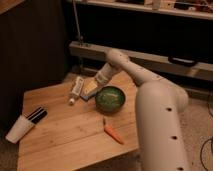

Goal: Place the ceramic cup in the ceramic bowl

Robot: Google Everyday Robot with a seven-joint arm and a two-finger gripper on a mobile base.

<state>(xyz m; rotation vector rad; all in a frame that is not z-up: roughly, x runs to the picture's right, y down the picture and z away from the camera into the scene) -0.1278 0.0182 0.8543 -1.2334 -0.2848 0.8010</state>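
**While the cup sits far left, the gripper hangs by the bowl**

Where the arm reaches in from the right and bends down over the back of the table, the gripper ends just left of the bowl. It is low over a flat blue thing, maybe a sponge. Whether the gripper is open or closed, or touches that thing, I cannot tell.

The cup is white and plain. It is at the table's left edge, well apart from both bowl and gripper, and seems to lie on its side with the narrower end toward the edge. A black thing with pale stripes lies just beside it, on the bowl's side.

The bowl is green and glossy, stands upright near the middle of the table, and holds nothing that shows. A white tube lies just left of the sponge-like thing. An orange carrot lies in front of the bowl, near the robot's white body.
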